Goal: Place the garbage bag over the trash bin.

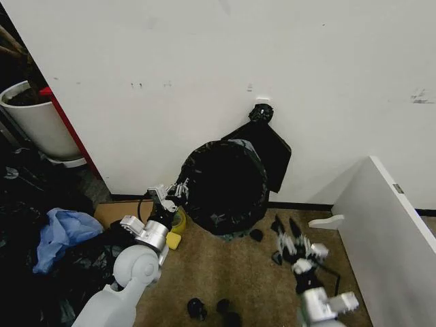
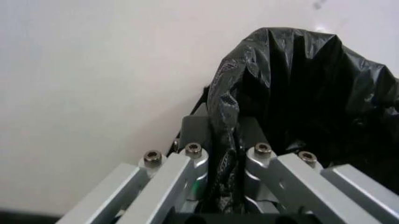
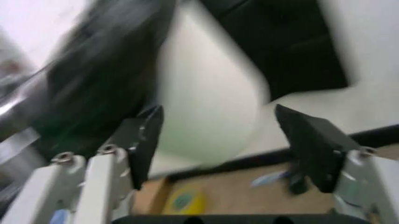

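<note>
Nearest the robot, the right gripper (image 1: 294, 240) hangs low over the brown carpet to the right of the bin, its two dark fingers (image 3: 145, 140) spread wide with nothing between them; in its wrist view the white trash bin (image 3: 206, 107) shows in the gap beyond, bare on that side down to its pale base. Farther forward on the left, the left gripper (image 1: 174, 192) sits at the bin's left rim, pinched narrow on a bunched fold of the garbage bag (image 2: 293, 93); the wrist view shows the wrinkled black film running straight down between its fingers (image 2: 194, 161). The bag (image 1: 225, 185) already drapes over the bin's mouth and hangs down the front and left, hiding the rim from the head camera. By my judgement the task is well along: the bag is on top, but the right flank looks uncovered, so the film there wants pulling down and the left grip releasing. Behind, a flat black bag (image 1: 271, 146) hangs on the white wall.
</note>
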You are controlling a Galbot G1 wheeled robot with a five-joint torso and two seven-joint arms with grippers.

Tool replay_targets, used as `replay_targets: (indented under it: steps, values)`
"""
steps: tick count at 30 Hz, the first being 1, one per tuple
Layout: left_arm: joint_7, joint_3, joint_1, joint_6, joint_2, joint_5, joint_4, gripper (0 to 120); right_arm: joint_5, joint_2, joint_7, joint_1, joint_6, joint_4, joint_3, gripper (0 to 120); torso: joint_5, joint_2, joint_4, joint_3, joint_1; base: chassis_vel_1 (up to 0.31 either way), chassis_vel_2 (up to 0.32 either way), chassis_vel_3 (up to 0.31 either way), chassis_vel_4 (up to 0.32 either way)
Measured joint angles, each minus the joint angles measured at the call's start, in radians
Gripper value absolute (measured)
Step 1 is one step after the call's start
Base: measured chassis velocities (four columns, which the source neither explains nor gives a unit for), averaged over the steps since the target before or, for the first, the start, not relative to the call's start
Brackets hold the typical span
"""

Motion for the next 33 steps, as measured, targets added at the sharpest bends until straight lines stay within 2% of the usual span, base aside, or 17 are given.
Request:
replay_targets:
  steps: [2,4,5,7,9,17,21,26,33]
  values:
    - [-0.021,0.0,-0.001,0.034,-0.004,-0.032,-0.007,4,-0.044,0.002,-0.106,-0.002,0.0,-0.013,-0.021,81,0.0,0.0,0.0002,0.0,0.0,0.0,0.0,0.0,0.0]
    - [-0.027,0.0,0.0,0.045,-0.004,-0.041,-0.009,4,-0.062,0.005,-0.12,0.002,-0.003,-0.017,-0.026,83,0.0,0.0,0.0002,0.0,0.0,0.0,0.0,0.0,0.0]
    - [-0.033,0.0,0.002,0.061,-0.006,-0.052,-0.013,4,-0.093,0.01,-0.127,0.013,-0.016,-0.022,-0.035,88,0.0001,0.0,0.0002,0.0,0.0,0.0,0.0,0.0,0.0]
    - [-0.039,0.0,0.013,0.08,-0.009,-0.065,-0.024,4,-0.124,0.016,-0.092,0.031,-0.045,-0.02,-0.053,97,0.0001,0.0,0.0004,0.0,0.0,0.0,0.0,0.0,0.0]
    - [-0.039,-0.001,0.025,0.086,-0.011,-0.068,-0.032,4,-0.129,0.017,-0.048,0.041,-0.061,-0.008,-0.062,100,0.0001,0.0,0.0003,0.0,0.0,0.0,0.0,0.0,0.0]
    - [-0.03,-0.005,0.046,0.087,-0.013,-0.071,-0.046,4,-0.086,0.029,0.108,0.073,-0.121,0.025,-0.08,100,0.0,0.0,0.0003,0.0,0.0,0.0,0.0,0.0,0.0]
    - [-0.025,-0.005,0.05,0.09,-0.017,-0.074,-0.054,4,-0.08,0.035,0.138,0.086,-0.142,0.015,-0.081,100,0.0001,0.0,0.0003,0.0,0.0,0.0,0.0,0.0,0.0]
    - [-0.018,-0.004,0.053,0.091,-0.017,-0.074,-0.059,4,-0.081,0.035,0.14,0.095,-0.15,0.0,-0.073,100,0.0,0.0,0.0003,0.0,0.0,0.0,0.0,0.0,0.0]
    - [-0.013,-0.007,0.063,0.116,-0.018,-0.076,-0.089,4,-0.174,0.033,0.035,0.163,-0.103,-0.146,-0.036,100,0.0002,0.0,0.0002,0.0,0.0,0.0,0.0,0.0,0.0]
